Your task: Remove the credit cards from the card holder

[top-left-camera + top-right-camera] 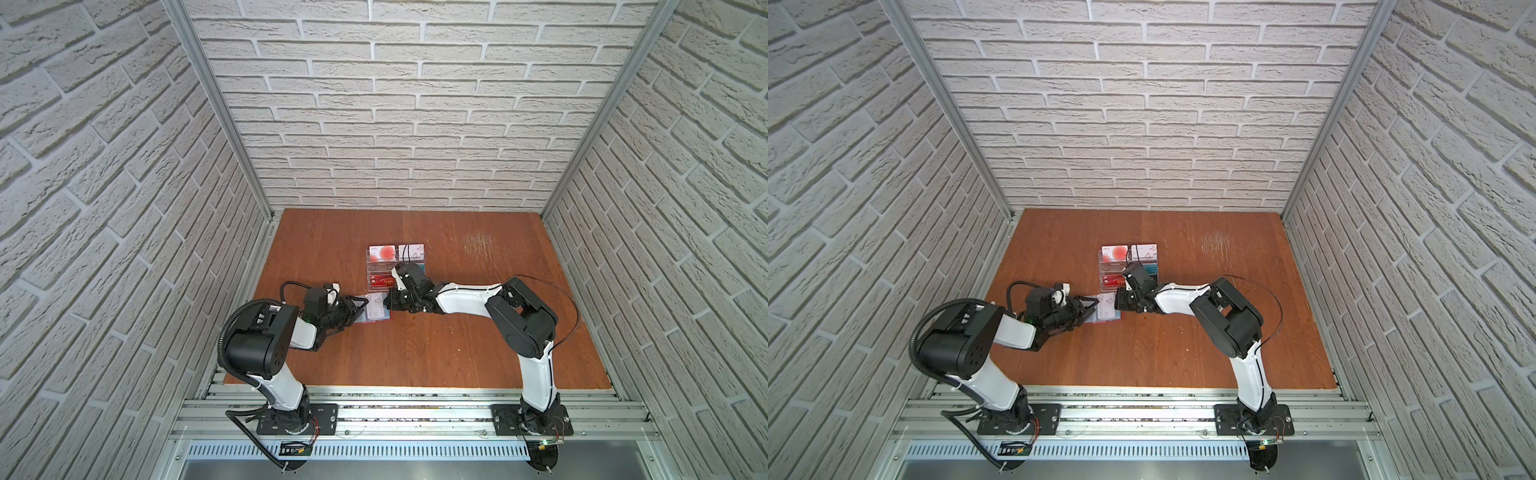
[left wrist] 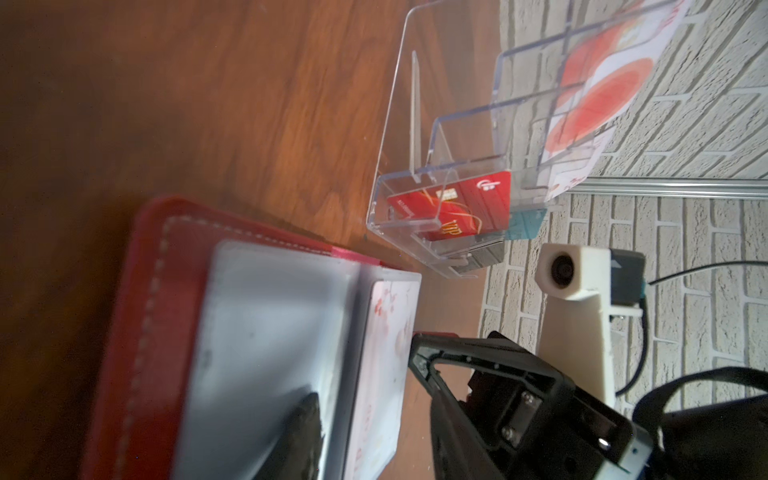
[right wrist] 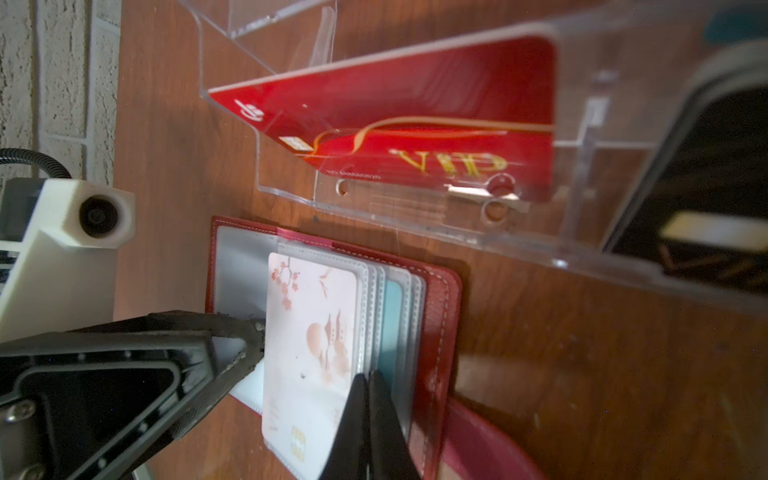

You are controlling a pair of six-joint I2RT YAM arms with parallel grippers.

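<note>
While the red card holder [image 3: 440, 316] lies open on the tabletop [image 1: 415, 345], just at 9 o'clock of its middle in both top views, the left gripper [image 1: 360, 309] meets it from 9 o'clock and the right gripper [image 3: 368, 386] from 3 o'clock. One left finger [image 3: 249, 332] presses on the clear sleeve of the holder's bare half; those jaws stand part open. The right jaws are pressed together at the long edge of the blossom-printed white card [image 3: 309, 332] atop the fanned sleeves; whether they nip it is unclear. A teal card [image 3: 390, 324] shows in a sleeve behind. Just beside the holder at 12 o'clock stands the clear acrylic rack [image 3: 415, 232], with a red VIP card [image 3: 436, 124] in its lowest tier and a white card with red circles [image 1: 384, 251] in its top tier
</note>
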